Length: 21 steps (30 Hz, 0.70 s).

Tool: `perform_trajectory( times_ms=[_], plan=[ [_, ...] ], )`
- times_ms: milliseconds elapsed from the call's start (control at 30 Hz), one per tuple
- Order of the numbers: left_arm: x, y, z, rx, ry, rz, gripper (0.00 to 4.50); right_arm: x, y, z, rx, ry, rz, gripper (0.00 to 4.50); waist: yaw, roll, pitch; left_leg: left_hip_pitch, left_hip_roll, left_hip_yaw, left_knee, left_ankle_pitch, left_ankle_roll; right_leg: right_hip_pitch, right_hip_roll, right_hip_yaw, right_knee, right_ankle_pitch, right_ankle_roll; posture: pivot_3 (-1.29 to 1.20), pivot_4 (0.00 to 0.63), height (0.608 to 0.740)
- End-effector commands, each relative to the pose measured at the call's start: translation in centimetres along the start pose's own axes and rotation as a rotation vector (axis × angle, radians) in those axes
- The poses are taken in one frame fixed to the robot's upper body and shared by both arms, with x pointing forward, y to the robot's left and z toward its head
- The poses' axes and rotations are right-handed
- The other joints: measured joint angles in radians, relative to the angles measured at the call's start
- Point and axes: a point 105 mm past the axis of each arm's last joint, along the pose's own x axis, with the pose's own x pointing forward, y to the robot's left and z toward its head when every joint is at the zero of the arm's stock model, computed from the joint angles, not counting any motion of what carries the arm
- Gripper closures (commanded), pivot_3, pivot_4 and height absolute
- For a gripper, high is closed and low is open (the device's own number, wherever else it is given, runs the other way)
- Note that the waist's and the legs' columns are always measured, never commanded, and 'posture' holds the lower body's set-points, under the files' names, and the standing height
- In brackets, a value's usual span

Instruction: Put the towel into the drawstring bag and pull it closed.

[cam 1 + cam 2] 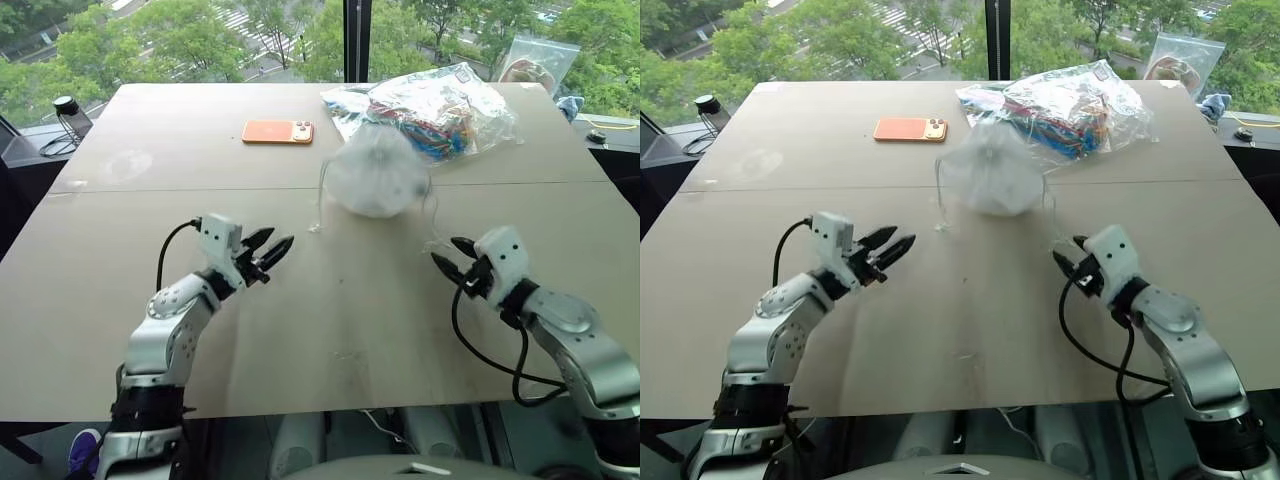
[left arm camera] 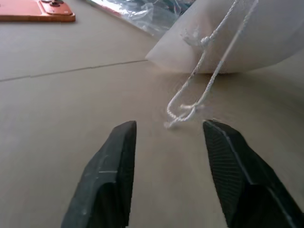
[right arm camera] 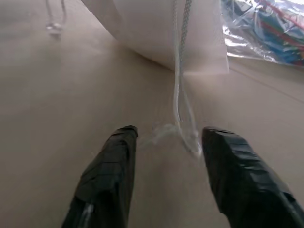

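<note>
The drawstring bag [image 1: 377,172] is seen lying on the table [image 1: 150,300], across the middle seam, bunched into a rounded white bundle. It rests just beside, and seemingly against, a clear plastic bag [image 1: 440,108] filled with colourful items. An orange phone [image 1: 278,131] lies flat on the table to the left of both, well apart from the drawstring bag. The towel cannot be made out as a separate thing.

Thin white cords hang from either side of the drawstring bag and trail onto the table. The left cord [image 2: 190,102] ends in a small loop lying on the surface just ahead of the left end effector [image 1: 268,252], whose two black fingers are spread apart with nothing between them. The right cord [image 3: 183,118] runs down from the bag and ends on the table close to the fingers of the right end effector [image 1: 452,254], which are likewise spread and pinch nothing. Both end effectors are held low over the table, angled inward toward the drawstring bag.
</note>
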Motion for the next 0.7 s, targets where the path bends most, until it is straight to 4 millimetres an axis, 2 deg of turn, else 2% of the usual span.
perform_trajectory(
  times_ms=[33, 67, 200, 333, 433, 533, 700],
  plan=[
    [-1.5, -0.5, 1.5, 0.039, -0.036, -0.03, 0.22, -1.6, 0.4, 0.9, -0.027, -0.031, 0.045, 0.35, 0.0, 0.0, 0.0, 0.0, 0.0, 0.0, -0.001, 0.0, 0.0, 0.0, 0.0, 0.0, 0.0, 0.0, 0.0, 0.0, 0.15, 0.74],
    [-2.2, -0.8, 1.2, 0.017, -0.024, -0.058, 0.01, -2.1, 0.7, 0.5, -0.015, -0.023, 0.066, 0.05, 0.0, 0.0, 0.0, 0.0, 0.0, 0.0, -0.001, 0.0, 0.0, 0.0, 0.0, 0.0, 0.0, 0.0, 0.0, 0.0, 0.15, 0.74],
    [-4.7, -0.9, 0.2, 0.013, 0.034, -0.069, 0.01, -4.3, 1.1, 0.1, 0.024, -0.016, 0.108, 0.05, -0.001, 0.0, 0.0, 0.002, 0.0, 0.001, -0.001, 0.0, 0.0, 0.0, 0.0, 0.001, -0.001, -0.001, 0.001, 0.0, 0.15, 0.74],
    [-7.1, -0.6, -0.2, 0.01, 0.063, -0.031, 0.01, -6.7, 0.1, -0.2, 0.031, -0.012, 0.051, 0.05, 0.0, 0.0, 0.0, 0.003, 0.001, 0.003, -0.001, 0.0, 0.0, 0.002, 0.0, 0.002, -0.001, -0.005, 0.001, 0.0, 0.15, 0.74],
    [-8.0, -0.6, 0.1, -0.01, 0.051, 0.002, 0.01, -8.1, -0.8, -0.7, 0.038, -0.003, 0.009, 0.05, 0.002, 0.0, 0.0, 0.005, 0.001, 0.002, -0.001, 0.0, 0.0, 0.003, 0.0, 0.002, -0.001, -0.005, 0.001, 0.0, 0.15, 0.74],
    [-8.0, -1.1, 0.3, -0.021, 0.03, -0.004, 0.01, -8.2, -1.8, -0.8, 0.05, -0.024, -0.013, 0.05, 0.001, -0.001, -0.001, 0.006, 0.001, 0.003, -0.001, 0.0, 0.0, 0.004, -0.001, 0.002, -0.001, -0.005, 0.001, 0.0, 0.15, 0.74],
    [-7.8, -3.8, -0.4, -0.02, 0.057, -0.088, 0.01, -6.5, -2.9, -0.7, -0.001, -0.055, -0.01, 0.05, -0.004, -0.002, -0.001, 0.007, 0.001, 0.005, -0.001, 0.0, 0.0, 0.003, 0.0, 0.004, -0.001, -0.005, 0.001, 0.0, 0.15, 0.74]
  ],
)
